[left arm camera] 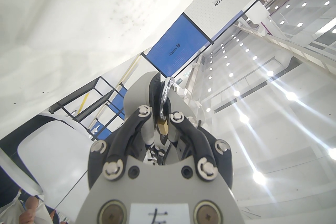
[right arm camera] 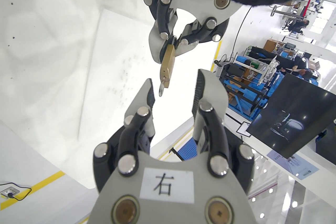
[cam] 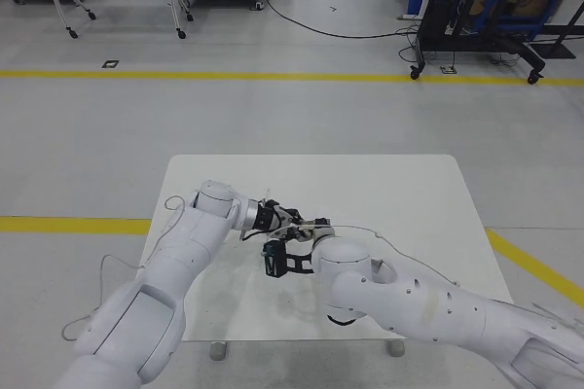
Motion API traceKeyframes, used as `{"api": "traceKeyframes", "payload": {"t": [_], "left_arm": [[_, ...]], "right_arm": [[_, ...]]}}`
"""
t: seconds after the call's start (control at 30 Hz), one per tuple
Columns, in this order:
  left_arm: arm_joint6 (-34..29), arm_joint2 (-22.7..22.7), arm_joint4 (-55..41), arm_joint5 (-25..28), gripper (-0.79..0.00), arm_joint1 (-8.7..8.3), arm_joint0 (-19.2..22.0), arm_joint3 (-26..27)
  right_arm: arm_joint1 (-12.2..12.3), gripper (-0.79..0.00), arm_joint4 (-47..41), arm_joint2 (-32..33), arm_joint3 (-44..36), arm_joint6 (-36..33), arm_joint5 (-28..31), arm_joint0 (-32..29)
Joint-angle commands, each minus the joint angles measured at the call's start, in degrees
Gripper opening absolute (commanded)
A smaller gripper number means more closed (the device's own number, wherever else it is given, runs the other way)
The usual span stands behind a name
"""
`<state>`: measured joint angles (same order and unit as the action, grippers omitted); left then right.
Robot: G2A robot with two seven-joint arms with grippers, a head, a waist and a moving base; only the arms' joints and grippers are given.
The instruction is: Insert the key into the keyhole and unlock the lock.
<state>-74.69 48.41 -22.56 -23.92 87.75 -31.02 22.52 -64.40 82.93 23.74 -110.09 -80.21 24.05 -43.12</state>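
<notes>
Two grippers face each other above the middle of the white tabletop (cam: pixel 419 194), a little toward its left edge. From where I stand, the left gripper (right arm camera: pixel 170 47) is clamped on a small brass lock (right arm camera: pixel 168 62) and holds it up off the surface. Its finger pads pinch the upper part of the body, and the silver shackle (left arm camera: pixel 166 95) sticks out past them on the far side. The lock's lower end points at the right gripper (right arm camera: pixel 174 89). A small silver key (right arm camera: pixel 161 89) sits in the keyhole there, its round bow hanging free. The right gripper is released, its two fingers spread wide. The key's bow lies just beside the tip of one finger (right arm camera: pixel 148 93), apart from it, and the other finger stands well off to the side. Whether the shackle has sprung I cannot tell
</notes>
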Motion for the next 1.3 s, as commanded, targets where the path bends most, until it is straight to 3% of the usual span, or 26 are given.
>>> {"api": "traceKeyframes", "payload": {"t": [0.0,0.1,0.17,0.27,0.7,0.8,0.9,0.93,0.97,1.0,1.27], "left_arm": [[0.13,0.05,-0.01,0.04,-0.785,-0.01,0.0,-0.03],[0.55,0.18,-0.05,0.18,-0.785,-0.04,0.06,-0.07],[1.01,0.35,-0.18,0.44,-0.785,-0.08,0.06,-0.1],[2.49,0.85,-0.58,1.17,-0.785,-0.18,0.09,-0.13],[7.83,2.07,-0.64,4.2,-0.785,-0.59,-0.73,1.65],[9.23,2.69,-0.68,6.02,-0.785,-0.88,-0.93,2.27],[10.2,3.49,-0.96,8.42,-0.785,-1.24,-1.4,3.33],[10.49,3.86,-1.28,9.19,-0.785,-1.37,-1.61,3.73],[10.69,4.08,-1.3,9.7,-0.785,-1.49,-1.85,4.09],[10.76,4.32,-1.38,10.26,-0.785,-1.63,-2.06,4.52],[10.12,5.99,-1.43,12.44,-0.785,-2.73,-3.31,7.43]], "right_arm": [[0.39,-0.268,-0.06,1.5,-1.44,-0.02,-0.07,-0.85],[1.43,-0.256,-0.86,5.47,-4.44,1.22,-1.33,-2.92],[2.42,-0.006,-2.48,9.35,-6.27,3.31,-2.51,-5.04],[4.05,0.0,-7.1,16.07,-7.88,7.9,-2.72,-8.76],[4.03,0.0,-7.54,16.14,-7.86,8.68,-2.99,-9.02],[4.41,0.0,-17.64,20.69,-4.65,18.4,-4.27,-12.38],[5.59,0.0,-34.22,28.61,0.48,29.37,1.64,-16.82],[6.13,-0.252,-39.15,31.18,2.85,31.65,4.86,-18.59],[6.66,-0.64,-42.72,33.36,4.61,32.83,8.26,-20.08],[7.14,-0.785,-46.73,35.27,6.4,34.01,11.54,-21.68],[9.44,-0.785,-63.92,42.22,13.25,37.94,29.42,-29.35]]}}
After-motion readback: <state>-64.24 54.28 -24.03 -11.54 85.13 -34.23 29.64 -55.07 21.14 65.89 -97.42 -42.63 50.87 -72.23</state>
